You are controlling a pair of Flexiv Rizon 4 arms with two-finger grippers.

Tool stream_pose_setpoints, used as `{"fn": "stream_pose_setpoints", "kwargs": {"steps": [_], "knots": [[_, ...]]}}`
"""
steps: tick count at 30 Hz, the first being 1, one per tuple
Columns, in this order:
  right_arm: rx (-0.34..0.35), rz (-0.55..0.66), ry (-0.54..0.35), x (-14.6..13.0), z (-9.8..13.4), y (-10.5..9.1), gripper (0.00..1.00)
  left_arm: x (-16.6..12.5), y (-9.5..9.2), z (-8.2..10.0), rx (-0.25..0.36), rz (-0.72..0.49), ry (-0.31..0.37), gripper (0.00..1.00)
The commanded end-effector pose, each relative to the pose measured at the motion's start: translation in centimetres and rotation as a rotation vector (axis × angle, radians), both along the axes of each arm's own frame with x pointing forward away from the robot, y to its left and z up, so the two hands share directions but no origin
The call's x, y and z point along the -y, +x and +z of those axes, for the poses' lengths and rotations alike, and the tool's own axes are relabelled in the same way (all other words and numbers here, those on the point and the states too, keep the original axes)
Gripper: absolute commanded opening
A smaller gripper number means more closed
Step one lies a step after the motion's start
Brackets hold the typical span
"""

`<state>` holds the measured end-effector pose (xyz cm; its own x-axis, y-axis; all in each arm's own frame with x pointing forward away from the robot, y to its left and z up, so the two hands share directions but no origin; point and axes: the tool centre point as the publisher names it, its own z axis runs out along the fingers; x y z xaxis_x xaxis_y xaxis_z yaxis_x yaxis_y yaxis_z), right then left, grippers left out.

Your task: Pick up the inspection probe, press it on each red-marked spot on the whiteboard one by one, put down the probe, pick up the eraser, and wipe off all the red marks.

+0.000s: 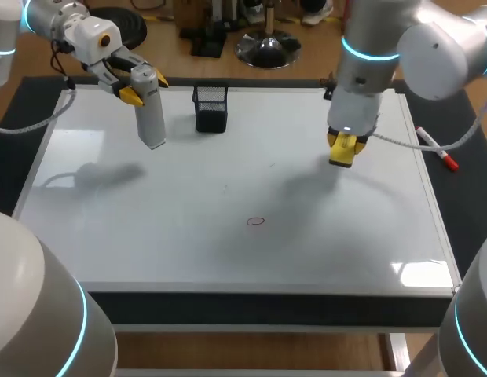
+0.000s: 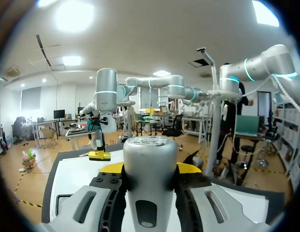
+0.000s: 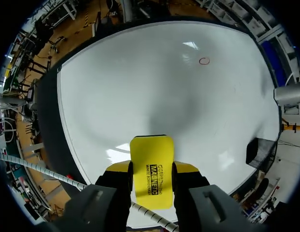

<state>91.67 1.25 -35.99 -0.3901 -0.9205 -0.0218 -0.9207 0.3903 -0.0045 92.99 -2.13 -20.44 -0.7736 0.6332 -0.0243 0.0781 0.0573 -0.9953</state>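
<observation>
The head camera is looking down from above and behind on the whiteboard (image 1: 149, 236). The left wrist camera is facing level across it, close behind the grey probe (image 2: 150, 164). The right wrist camera is looking down past the yellow eraser (image 3: 151, 169), sharing the red circle (image 3: 204, 61) with the head view.

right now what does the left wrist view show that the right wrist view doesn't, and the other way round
Only the left wrist view: the left gripper shut on the grey probe, seen side-on. Only the right wrist view: the red circle mark, and a close look at the right gripper clamping the yellow eraser from both sides. Both: the whiteboard and that eraser, which sits far ahead in the left wrist view.
</observation>
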Motion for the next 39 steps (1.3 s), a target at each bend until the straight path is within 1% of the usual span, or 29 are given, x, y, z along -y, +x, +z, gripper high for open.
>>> {"fn": "stream_pose_setpoints", "kwargs": {"steps": [1, 5, 7, 9, 11, 16, 18, 20, 22, 27, 33, 39], "knots": [[0.014, 0.011, -0.02, -2.6, -0.3, -1.6, 0.0, -0.1, 0.1, 0.0, 0.0, -0.004, -0.001, 0.0], [0.004, 0.036, -0.006, -5.1, -0.7, -3.3, 0.0, -0.1, 0.1, 0.0, 0.0, -0.004, -0.001, 0.0], [0.002, 0.044, -0.014, -6.3, -0.9, -4.2, 0.0, -0.1, 0.1, 0.0, 0.0, -0.004, -0.001, 0.0], [0.001, 0.057, -0.007, -7.8, -0.9, -5.3, 0.0, -0.1, 0.1, 0.0, 0.0, -0.004, -0.001, 0.0], [0.004, 0.073, -0.024, -9.0, -0.9, -6.1, 0.0, -0.1, 0.1, 0.0, 0.0, -0.004, -0.001, 0.0], [0.002, 0.104, -0.009, -11.9, -1.0, -8.2, 0.0, -0.1, 0.1, 0.0, 0.0, -0.004, -0.001, 0.0], [-0.003, 0.123, -0.021, -13.0, -1.3, -9.0, 0.0, -0.1, 0.1, 0.0, 0.0, -0.004, -0.001, 0.0], [-0.015, 0.146, -0.009, -14.1, -1.7, -9.7, 0.0, -0.1, 0.1, 0.0, 0.0, -0.004, -0.001, 0.0], [-0.023, 0.165, -0.023, -15.3, -2.2, -10.3, 0.0, -0.1, 0.1, 0.0, 0.0, -0.004, -0.001, 0.0], [-0.037, 0.21, 0.004, -17.5, -2.8, -11.5, 0.0, -0.1, 0.1, 0.0, 0.0, -0.004, -0.001, 0.0], [-0.046, 0.277, -0.009, -19.7, -3.3, -12.6, 0.0, -0.1, 0.1, 0.0, 0.0, -0.004, -0.001, 0.0], [-0.059, 0.311, -0.012, -20.8, -4.0, -13.4, 0.0, -0.1, 0.1, 0.0, 0.0, -0.004, -0.001, 0.0]]}}
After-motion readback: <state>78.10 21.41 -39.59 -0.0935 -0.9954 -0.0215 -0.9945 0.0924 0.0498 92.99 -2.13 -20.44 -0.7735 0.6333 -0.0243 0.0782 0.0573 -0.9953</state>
